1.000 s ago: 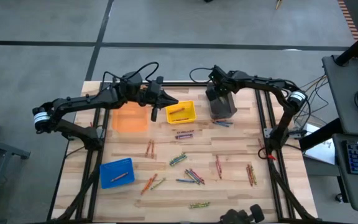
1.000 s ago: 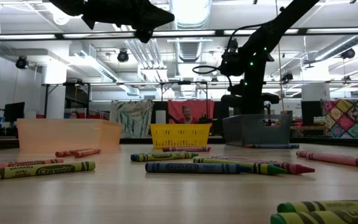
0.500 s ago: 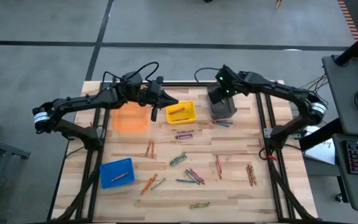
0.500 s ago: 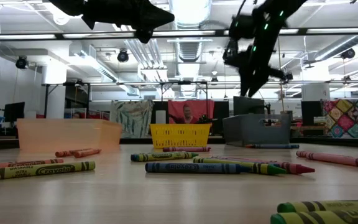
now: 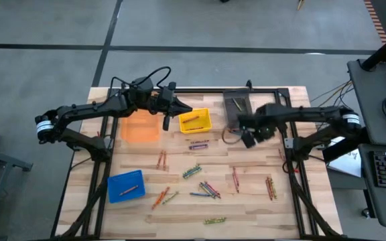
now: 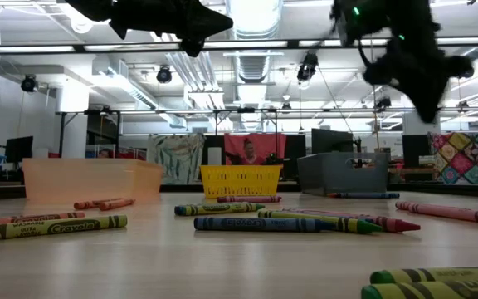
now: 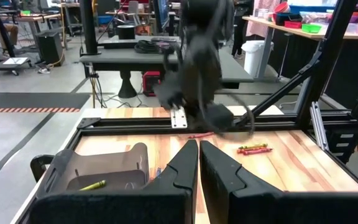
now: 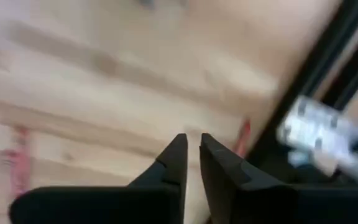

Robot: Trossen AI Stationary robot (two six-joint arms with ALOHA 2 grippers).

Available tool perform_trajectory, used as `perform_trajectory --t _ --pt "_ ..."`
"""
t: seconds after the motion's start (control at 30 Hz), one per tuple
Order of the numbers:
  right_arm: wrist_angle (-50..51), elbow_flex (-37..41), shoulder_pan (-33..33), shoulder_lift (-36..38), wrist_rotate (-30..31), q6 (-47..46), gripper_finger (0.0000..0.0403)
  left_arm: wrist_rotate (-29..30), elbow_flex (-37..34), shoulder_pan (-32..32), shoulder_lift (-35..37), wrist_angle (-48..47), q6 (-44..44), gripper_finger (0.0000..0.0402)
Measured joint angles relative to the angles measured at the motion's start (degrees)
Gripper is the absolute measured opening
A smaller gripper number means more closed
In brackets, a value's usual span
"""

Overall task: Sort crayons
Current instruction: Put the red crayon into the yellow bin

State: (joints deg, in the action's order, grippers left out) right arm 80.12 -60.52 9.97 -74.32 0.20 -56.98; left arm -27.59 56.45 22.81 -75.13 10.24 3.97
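Right wrist view is motion-blurred: you get bare wood, a dark frame rail and one or two red crayons (image 8: 243,138), little else. The right hand (image 8: 192,144) has its fingers nearly pressed together, only a thin slit between, nothing in it. From above, that hand (image 5: 248,138) hangs over the worktop (image 5: 260,164) just in front of the grey bin (image 5: 238,109).

Low view crops both arms at the top edge; bin contents are hidden there behind the walls. High view alone shows them: yellow bin (image 5: 194,120) w/ two crayons, blue bin (image 5: 126,185) w/ one orange crayon, orange bin (image 5: 141,126) contents not discernible. Left wrist view adds an olive-yellow crayon (image 7: 92,185) in the grey bin.

Left hand (image 5: 179,111) sits between orange and yellow bins, fingers pressed together, empty. Remaining crayons (image 5: 210,190) lie scattered across mid and front worktop.
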Motion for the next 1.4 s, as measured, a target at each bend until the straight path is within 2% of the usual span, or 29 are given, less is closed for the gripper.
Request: perform_trajectory --t 0.17,0.43,0.63,0.93,1.13,1.4 --pt "-0.23 6.87 -3.58 -4.72 -5.17 -3.55 0.0011 0.00 0.00 0.00 0.00 0.00 0.00 0.0000" --pt "0.24 11.46 -5.55 -13.95 -5.60 -2.55 0.0009 0.00 0.00 0.00 0.00 -1.09 0.00 0.0000" --pt "-0.06 14.01 -6.29 -16.48 -5.58 0.51 0.0009 0.00 0.00 0.00 0.00 -1.09 0.16 0.0000" --pt "-3.17 18.68 -6.20 -16.57 -3.31 -0.20 0.0009 0.01 0.00 0.09 0.00 -1.13 1.73 0.0000" --pt "-3.70 18.70 -6.20 -17.39 0.05 -4.22 0.0009 0.00 0.00 0.07 0.00 -1.11 1.57 0.0000" --pt "-3.94 18.79 -6.19 -22.68 1.50 -6.46 0.0009 0.00 0.00 0.09 0.02 -0.83 1.69 0.0000"
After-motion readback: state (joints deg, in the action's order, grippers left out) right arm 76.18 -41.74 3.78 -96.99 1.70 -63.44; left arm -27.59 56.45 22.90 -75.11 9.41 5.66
